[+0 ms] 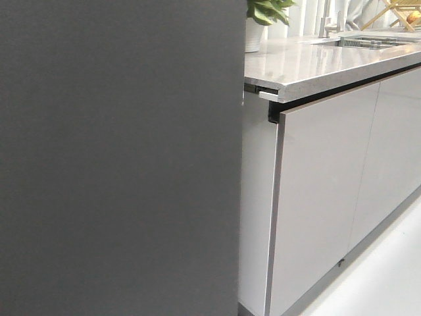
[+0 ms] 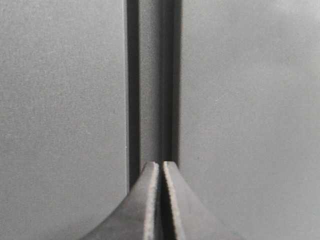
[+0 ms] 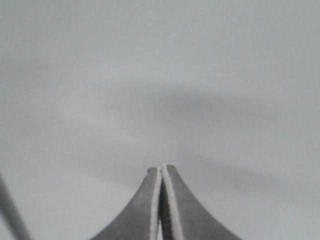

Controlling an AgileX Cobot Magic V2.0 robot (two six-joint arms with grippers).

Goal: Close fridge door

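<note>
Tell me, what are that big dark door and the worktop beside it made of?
The fridge door looks like matte dark grey coated metal or laminate: flat, even, no glare. Which one, the look leaves open. The worktop seems polished stone or a stone-look composite: pale grey, faintly mottled, with soft reflections on its surface.

On the right we see the worktop, a pale, glossy stone-look slab running away to the far right above the light grey cabinet fronts. At its left end stands a white pot with a green plant. Farther right a sink is set into the slab, with a tap just behind it. At the far right edge we make out a yellowish rack. Below, a strip of pale floor runs along the cabinets.
</note>
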